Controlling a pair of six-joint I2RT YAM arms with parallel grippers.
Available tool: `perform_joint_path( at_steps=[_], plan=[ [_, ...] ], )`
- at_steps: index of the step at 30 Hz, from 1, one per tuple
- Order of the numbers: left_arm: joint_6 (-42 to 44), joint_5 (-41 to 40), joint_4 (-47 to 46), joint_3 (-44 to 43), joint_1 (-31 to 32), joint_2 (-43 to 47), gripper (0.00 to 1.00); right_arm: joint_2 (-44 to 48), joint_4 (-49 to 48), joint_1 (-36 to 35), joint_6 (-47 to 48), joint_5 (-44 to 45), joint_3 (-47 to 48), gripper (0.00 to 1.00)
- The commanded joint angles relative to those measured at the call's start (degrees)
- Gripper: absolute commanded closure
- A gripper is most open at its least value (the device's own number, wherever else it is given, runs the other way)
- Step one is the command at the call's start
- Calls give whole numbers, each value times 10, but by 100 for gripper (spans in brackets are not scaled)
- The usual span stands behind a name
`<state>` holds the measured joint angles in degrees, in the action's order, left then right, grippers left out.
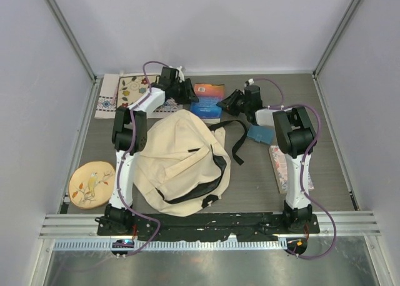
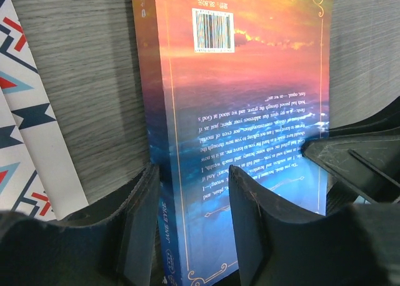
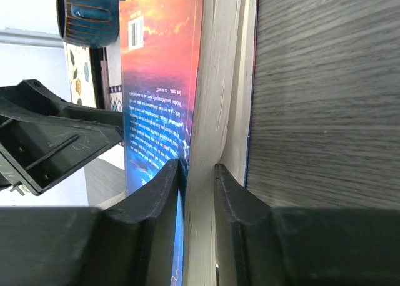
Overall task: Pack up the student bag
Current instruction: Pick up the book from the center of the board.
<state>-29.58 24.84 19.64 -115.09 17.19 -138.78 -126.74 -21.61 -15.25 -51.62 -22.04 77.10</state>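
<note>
The cream student bag (image 1: 181, 161) lies flat in the middle of the table, black straps trailing to the right. Behind it lies a blue and orange book (image 1: 208, 98), back cover up. My left gripper (image 1: 187, 91) is at the book's left, spine side. In the left wrist view it (image 2: 194, 192) is open, one finger (image 2: 140, 230) beside the spine and the other (image 2: 262, 236) over the cover (image 2: 244, 98). My right gripper (image 1: 226, 103) is at the book's right edge. In the right wrist view it (image 3: 200, 173) is shut on the cover and a block of pages (image 3: 209, 111).
A patterned mat (image 1: 128, 92) lies at the back left, also in the left wrist view (image 2: 25, 130). A round wooden plaque with a bird (image 1: 92, 183) lies front left. A small blue item (image 1: 259, 133) and another book (image 1: 284, 167) lie by the right arm.
</note>
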Motion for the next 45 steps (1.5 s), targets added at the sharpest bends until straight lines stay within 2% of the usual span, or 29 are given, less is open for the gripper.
perform_joint_path(
  at_steps=[1,6,9,12,15,18,19,20,21,23,24,26,29,30,31,34,39,45],
  plan=[
    [-32,106,-55,-27,30,7,52,17,-112,-23,-23,-69,3,65],
    [-35,106,-56,-22,30,8,52,9,-123,-23,-35,-79,5,58],
    [-38,110,-58,-22,31,8,52,5,-165,-23,-58,-87,-6,68],
    [-41,114,-63,-18,31,8,53,0,-158,-23,-61,-93,-1,60],
    [-43,115,-64,-16,31,10,54,-1,-130,-23,-52,-85,4,61],
    [-45,113,-69,-13,31,13,55,0,-86,-23,-30,-73,15,73],
    [-45,112,-67,-11,31,14,54,3,-87,-23,-24,-72,14,91],
    [-45,108,-67,-10,31,15,55,6,-85,-23,-23,-64,10,99],
    [-43,102,-68,-9,30,17,54,10,-81,-23,-19,-61,8,99],
    [-41,93,-68,-2,30,25,49,23,-71,-22,-3,-44,6,99],
    [-36,86,-65,0,31,29,40,27,-58,-20,2,-40,6,99],
    [-32,69,-61,3,28,48,32,47,-66,-11,2,-37,-5,99],
    [-26,46,-65,19,23,96,24,82,-97,11,-9,-34,-24,99],
    [-25,43,-68,24,21,110,15,90,-115,18,-19,-36,-28,99],
    [-22,36,-72,39,21,124,13,98,-128,24,-27,-40,-34,99],
    [-21,20,-90,80,21,195,9,134,-172,41,-50,-53,-50,99],
    [-22,14,-108,152,21,311,7,204,-183,43,-49,-49,-77,99],
    [-30,14,-123,289,21,426,6,300,-201,43,-70,-58,-121,99]
  ],
)
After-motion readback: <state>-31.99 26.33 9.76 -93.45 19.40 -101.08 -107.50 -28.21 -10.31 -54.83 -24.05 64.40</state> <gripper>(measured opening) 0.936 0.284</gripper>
